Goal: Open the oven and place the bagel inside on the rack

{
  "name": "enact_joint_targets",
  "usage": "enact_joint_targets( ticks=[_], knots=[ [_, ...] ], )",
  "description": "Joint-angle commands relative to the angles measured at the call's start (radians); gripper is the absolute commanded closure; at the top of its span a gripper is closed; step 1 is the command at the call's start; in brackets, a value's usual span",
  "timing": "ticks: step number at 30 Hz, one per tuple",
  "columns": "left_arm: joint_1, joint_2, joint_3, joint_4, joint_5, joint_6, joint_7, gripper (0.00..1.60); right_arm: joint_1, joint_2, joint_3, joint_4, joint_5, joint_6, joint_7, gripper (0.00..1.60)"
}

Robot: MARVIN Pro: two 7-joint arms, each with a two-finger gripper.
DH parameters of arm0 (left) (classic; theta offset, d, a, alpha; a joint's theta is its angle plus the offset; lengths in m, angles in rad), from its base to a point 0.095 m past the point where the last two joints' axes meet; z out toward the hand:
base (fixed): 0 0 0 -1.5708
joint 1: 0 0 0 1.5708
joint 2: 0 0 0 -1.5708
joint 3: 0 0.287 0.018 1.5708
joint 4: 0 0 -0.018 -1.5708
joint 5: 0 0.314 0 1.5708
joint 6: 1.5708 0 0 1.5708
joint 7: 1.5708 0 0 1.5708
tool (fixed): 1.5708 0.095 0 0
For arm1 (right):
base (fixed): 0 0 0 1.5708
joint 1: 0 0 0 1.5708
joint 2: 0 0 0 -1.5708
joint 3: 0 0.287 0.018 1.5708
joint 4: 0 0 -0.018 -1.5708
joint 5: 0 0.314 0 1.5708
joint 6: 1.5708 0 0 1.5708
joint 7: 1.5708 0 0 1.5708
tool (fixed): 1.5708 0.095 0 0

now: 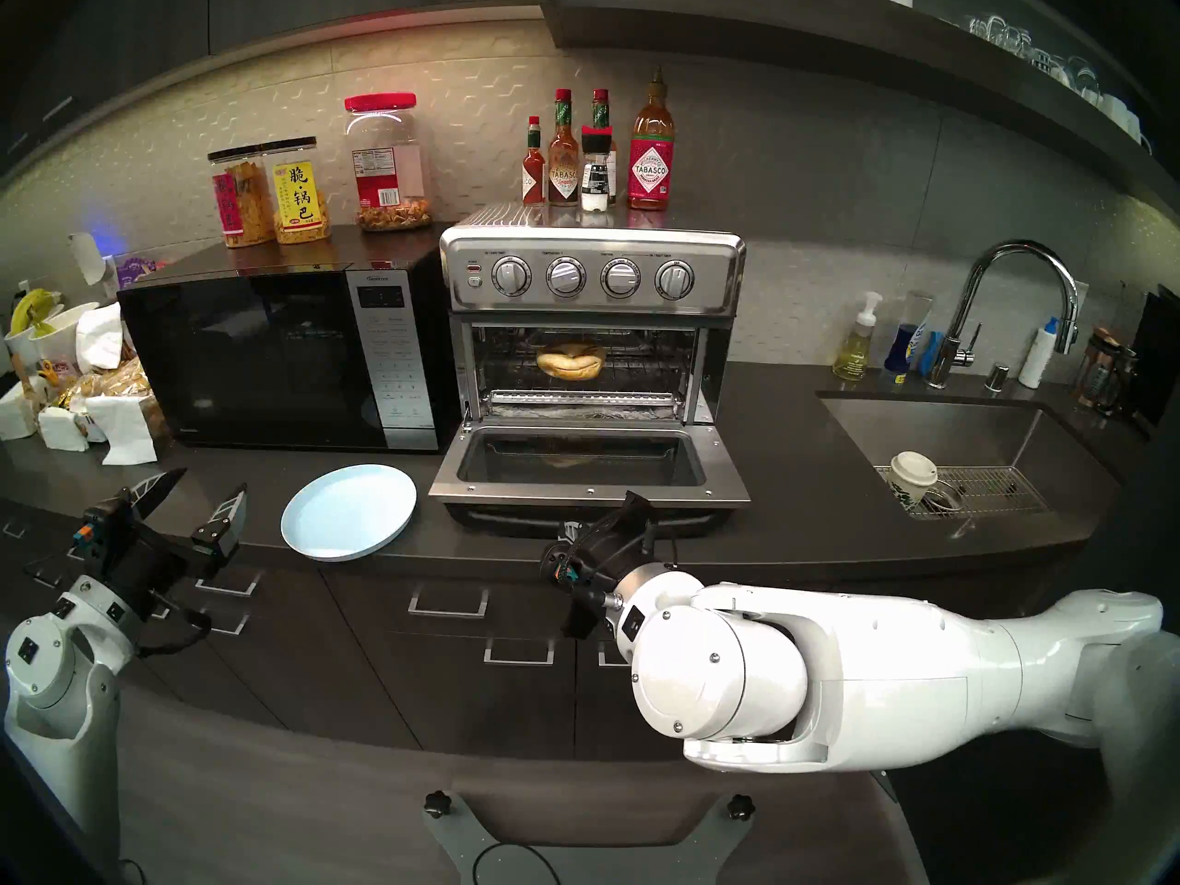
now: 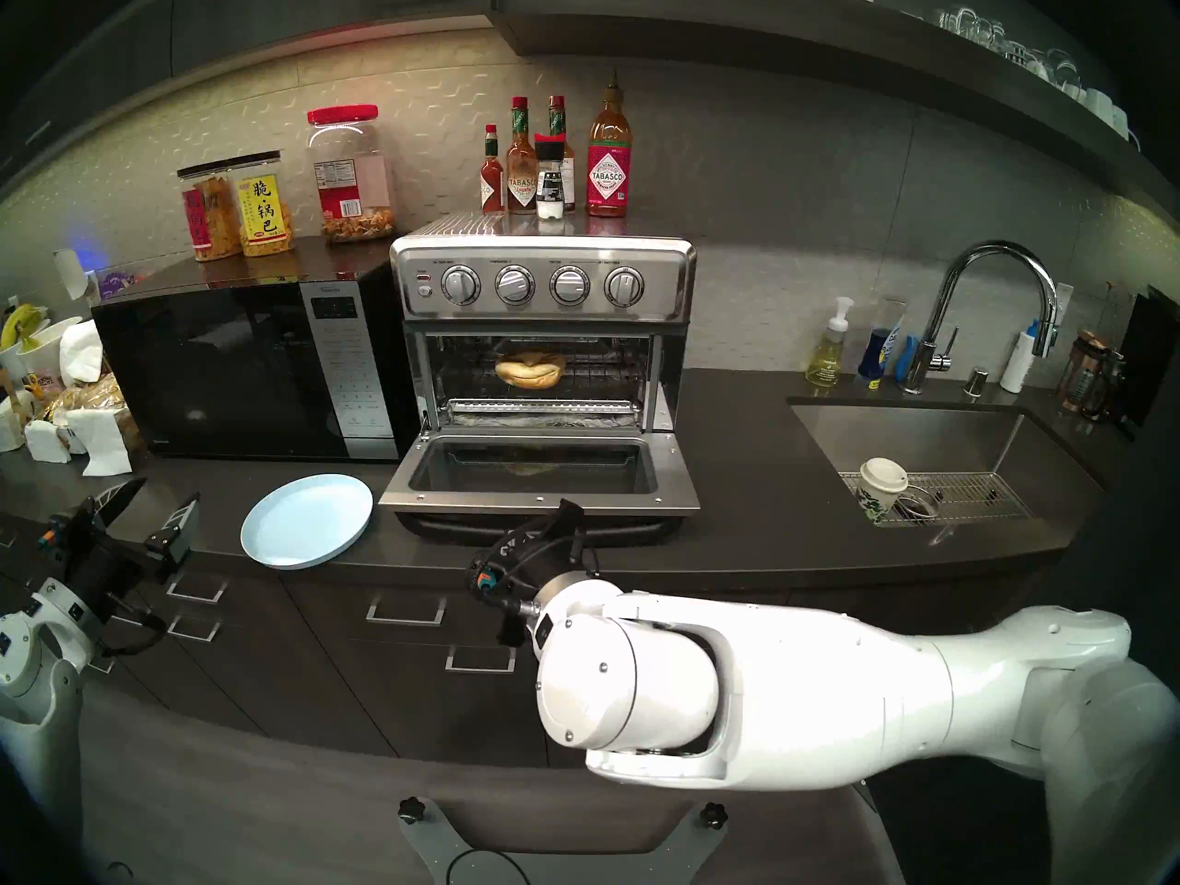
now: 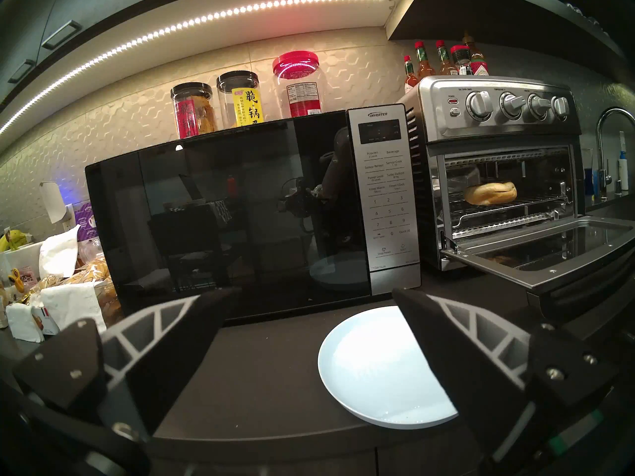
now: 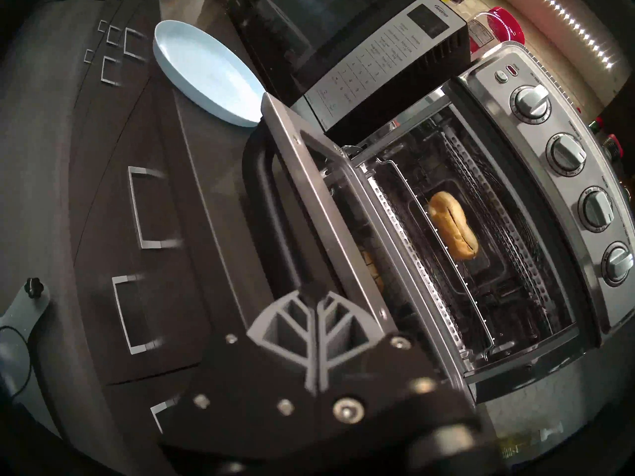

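The left gripper (image 1: pixel 191 491) hangs spread wide and empty over the counter's front edge, before the microwave (image 1: pixel 281 360). Just right of it lies a bare blue plate (image 1: pixel 348 510). Next stands the oven (image 1: pixel 594 328), its door (image 1: pixel 590 475) dropped flat; the bagel (image 1: pixel 570 361) sits on the rack (image 1: pixel 645 369) inside. The right gripper (image 4: pixel 314 293) is clenched on nothing, its tips at the door's front edge by the handle (image 4: pixel 264 190).

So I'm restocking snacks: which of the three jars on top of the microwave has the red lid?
The tallest jar, rightmost of the three and nearest the oven. The other two jars have black lids, and one has a yellow label.
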Motion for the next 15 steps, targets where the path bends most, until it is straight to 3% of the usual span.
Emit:
enact_joint_targets(
  ticks=[1,15],
  knots=[
    [0.001,0.001,-0.009,-0.022,0.002,-0.001,0.002,0.00,0.000,-0.041,0.007,0.014,0.000,-0.005,-0.008,1.60],
    [0.001,0.001,-0.009,-0.022,0.002,-0.001,0.002,0.00,0.017,-0.088,0.017,0.104,0.004,-0.023,0.011,1.60]
  ],
)
